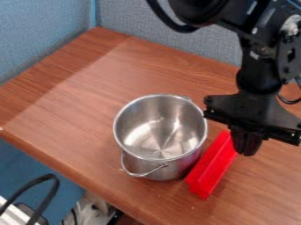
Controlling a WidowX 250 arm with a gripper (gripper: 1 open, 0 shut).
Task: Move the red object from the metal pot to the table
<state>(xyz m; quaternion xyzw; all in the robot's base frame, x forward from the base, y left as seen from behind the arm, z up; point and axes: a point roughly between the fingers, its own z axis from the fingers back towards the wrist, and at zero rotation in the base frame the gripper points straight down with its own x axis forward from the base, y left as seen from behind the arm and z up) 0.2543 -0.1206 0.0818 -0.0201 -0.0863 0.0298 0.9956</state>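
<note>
The end effector (245, 145) points down and is clenched beside the top end of the red block (212, 169). The block lies beside it, outside the metal pot (143, 158). The pot stands on the wood surface (83, 79), just left of the end effector.

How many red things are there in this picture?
1. The red block lies tilted just right of the pot, top end beside the tool. None shows inside the pot.

Black arm (263, 72) upright, pincer (244, 144) pointing down, closed
</note>
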